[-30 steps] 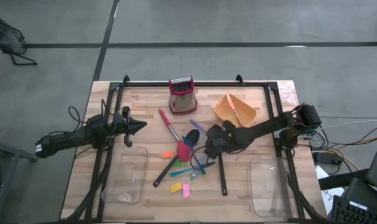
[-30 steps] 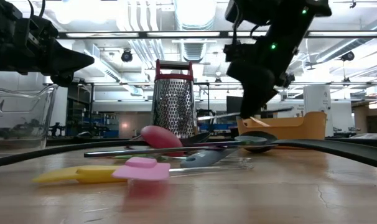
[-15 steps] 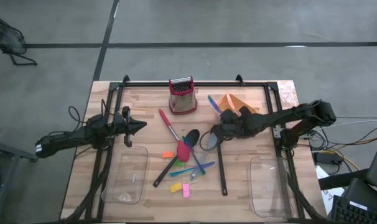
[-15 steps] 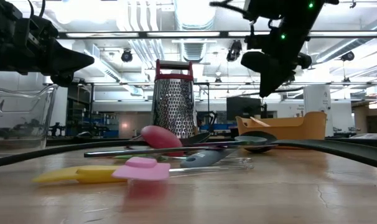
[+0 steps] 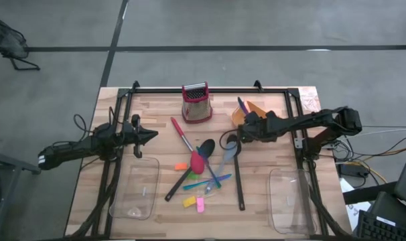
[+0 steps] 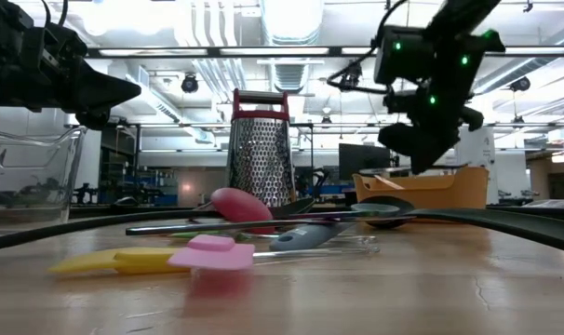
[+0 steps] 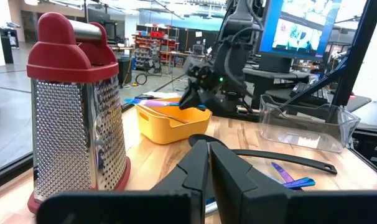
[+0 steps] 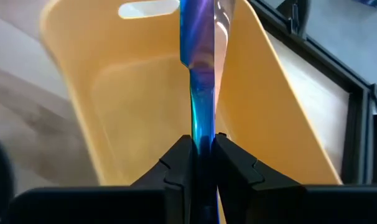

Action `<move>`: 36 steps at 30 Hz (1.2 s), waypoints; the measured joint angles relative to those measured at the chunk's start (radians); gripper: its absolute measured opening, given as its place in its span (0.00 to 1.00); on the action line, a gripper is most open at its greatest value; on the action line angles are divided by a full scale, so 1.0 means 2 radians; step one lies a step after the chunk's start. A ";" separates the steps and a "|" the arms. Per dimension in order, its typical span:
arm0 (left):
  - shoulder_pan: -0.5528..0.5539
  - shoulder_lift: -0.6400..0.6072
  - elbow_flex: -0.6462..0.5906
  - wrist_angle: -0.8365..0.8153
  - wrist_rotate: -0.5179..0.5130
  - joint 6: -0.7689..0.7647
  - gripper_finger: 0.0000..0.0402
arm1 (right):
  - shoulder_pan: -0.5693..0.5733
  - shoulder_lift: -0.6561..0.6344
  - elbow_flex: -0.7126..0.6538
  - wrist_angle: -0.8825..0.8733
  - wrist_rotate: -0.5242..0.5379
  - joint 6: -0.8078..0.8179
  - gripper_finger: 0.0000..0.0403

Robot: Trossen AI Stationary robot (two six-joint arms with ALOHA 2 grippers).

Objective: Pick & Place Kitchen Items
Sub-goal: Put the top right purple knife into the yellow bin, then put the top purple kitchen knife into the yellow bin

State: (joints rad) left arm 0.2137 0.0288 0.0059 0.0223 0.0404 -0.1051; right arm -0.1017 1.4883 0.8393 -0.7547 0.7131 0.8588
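A thin blue stick (image 8: 201, 74) is being pinched between the fingers of the right gripper (image 5: 250, 126) above the orange bowl (image 5: 264, 115). The left gripper (image 5: 148, 136), fingers pressed together and empty, is being held near the table's left edge

Light wooden table (image 5: 156, 107) with black frame rails, red box grater (image 5: 196, 102), orange bowl (image 5: 256, 115), two clear containers (image 5: 137, 189), long black spoons (image 5: 238, 175), red-headed spoon (image 5: 189, 148), coloured sticks and small pieces (image 5: 197, 199)
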 joint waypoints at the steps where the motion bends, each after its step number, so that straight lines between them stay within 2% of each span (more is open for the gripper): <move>1: 0.000 0.000 0.000 0.000 0.000 0.000 0.06 | -0.004 0.000 -0.006 0.007 0.000 -0.002 0.12; 6: 0.000 0.000 0.000 0.000 0.000 0.000 0.06 | -0.014 0.000 -0.028 0.030 -0.002 -0.008 0.15; 15: 0.000 0.000 0.000 0.000 0.000 0.000 0.06 | -0.014 0.000 -0.030 0.035 -0.003 -0.010 0.13; 26: 0.000 0.000 0.000 0.000 0.000 0.000 0.06 | -0.014 0.000 -0.030 0.039 -0.007 -0.011 0.28; 36: 0.000 0.000 0.000 0.000 0.000 0.000 0.06 | -0.012 -0.002 -0.012 0.040 -0.020 -0.018 0.37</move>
State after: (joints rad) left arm 0.2135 0.0292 0.0059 0.0223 0.0402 -0.1051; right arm -0.1249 1.4849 0.8146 -0.6739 0.6736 0.8234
